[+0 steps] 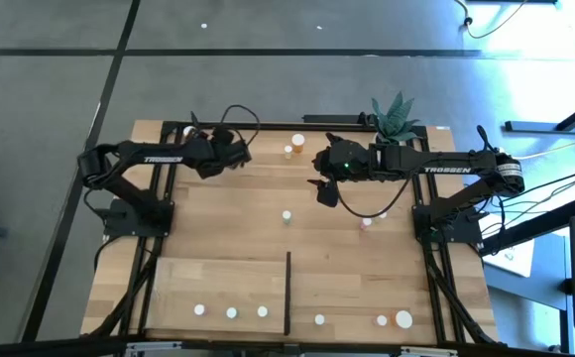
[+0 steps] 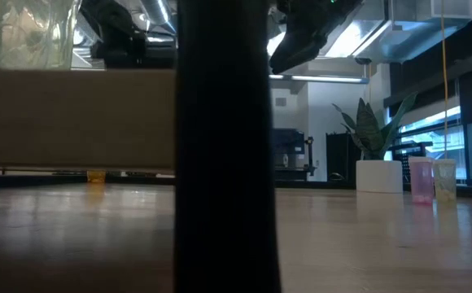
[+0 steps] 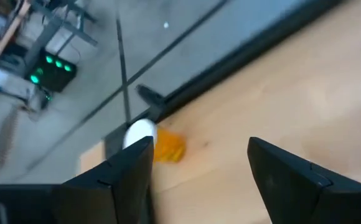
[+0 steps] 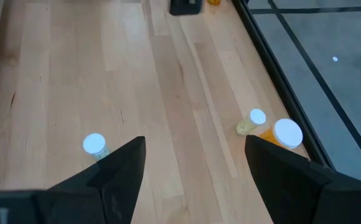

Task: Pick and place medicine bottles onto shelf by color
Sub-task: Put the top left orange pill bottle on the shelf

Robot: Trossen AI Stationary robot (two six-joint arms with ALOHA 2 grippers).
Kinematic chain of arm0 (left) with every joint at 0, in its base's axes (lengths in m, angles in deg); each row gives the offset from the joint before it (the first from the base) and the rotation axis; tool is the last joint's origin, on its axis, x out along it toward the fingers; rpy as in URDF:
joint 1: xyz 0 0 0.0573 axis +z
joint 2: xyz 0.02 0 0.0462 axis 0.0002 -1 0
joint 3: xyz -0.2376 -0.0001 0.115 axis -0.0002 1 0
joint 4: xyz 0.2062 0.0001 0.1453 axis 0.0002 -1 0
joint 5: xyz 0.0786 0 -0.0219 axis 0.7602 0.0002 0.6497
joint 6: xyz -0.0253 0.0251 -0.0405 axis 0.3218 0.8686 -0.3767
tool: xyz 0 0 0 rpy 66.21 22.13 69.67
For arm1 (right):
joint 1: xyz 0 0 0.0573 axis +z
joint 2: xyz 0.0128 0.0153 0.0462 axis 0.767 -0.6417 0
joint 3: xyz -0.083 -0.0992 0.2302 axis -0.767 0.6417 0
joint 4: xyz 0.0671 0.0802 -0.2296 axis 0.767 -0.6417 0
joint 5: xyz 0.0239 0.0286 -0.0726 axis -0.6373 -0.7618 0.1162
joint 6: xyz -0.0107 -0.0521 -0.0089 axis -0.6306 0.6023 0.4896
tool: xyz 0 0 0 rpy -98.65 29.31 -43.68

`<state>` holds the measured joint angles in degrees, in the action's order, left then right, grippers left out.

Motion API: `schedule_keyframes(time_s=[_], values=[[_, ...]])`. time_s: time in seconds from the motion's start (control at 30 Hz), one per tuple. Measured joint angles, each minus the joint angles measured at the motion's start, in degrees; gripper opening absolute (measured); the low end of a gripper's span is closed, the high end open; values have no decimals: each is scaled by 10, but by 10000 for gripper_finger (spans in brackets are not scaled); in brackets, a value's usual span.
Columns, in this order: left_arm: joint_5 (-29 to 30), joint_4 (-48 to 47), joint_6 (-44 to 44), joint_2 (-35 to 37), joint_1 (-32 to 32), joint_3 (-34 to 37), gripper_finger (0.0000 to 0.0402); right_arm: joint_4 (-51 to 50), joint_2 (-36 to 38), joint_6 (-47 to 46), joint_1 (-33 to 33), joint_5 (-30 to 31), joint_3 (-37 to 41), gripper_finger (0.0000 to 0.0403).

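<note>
My left gripper hovers open near the table's far left corner. Just beyond it an orange medicine bottle with a white cap stands on the tabletop, partly behind one finger. My right gripper is open above the table's middle, with nothing between its fingers. Ahead of it stand a white-capped bottle, a small bottle and a larger orange one. The shelf, with its black upright strip, lies at the near edge and carries several bottles.
A potted spiky plant stands at the far edge. Loose bottles stand mid-table and near the right arm. In the low view the black strip blocks the centre, with a pink bottle to its right.
</note>
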<state>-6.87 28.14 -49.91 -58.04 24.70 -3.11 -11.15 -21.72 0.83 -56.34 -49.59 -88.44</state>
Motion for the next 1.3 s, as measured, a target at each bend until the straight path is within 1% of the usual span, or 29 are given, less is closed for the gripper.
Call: schedule_keyframes(time_s=[0.07,0.2,0.3,0.43,0.6,0.73,0.87,1.0,1.07,1.13,1.3], values=[[-10,-29,27,8,0,-6,255,1,0,-1,0,0,0,278],[-18,-101,43,32,16,-15,253,1,0,0,0,0,0,278],[-61,-181,48,51,52,-32,255,1,0,0,0,0,0,278],[-104,-230,58,71,116,-65,253,1,0,0,0,0,0,278],[-144,-225,92,80,195,-95,254,1,0,0,0,0,0,278],[-172,-201,120,70,245,-97,253,1,0,0,0,0,0,278],[-193,-145,150,59,248,-98,252,1,0,0,0,0,0,278],[-266,-103,203,54,259,-97,252,2,0,0,0,0,0,278],[-289,-87,219,54,268,-97,252,2,0,0,0,0,0,278],[-291,-75,223,54,278,-97,252,4,0,0,0,0,0,278],[-291,-80,223,54,301,-97,252,5,0,0,0,0,0,278]])
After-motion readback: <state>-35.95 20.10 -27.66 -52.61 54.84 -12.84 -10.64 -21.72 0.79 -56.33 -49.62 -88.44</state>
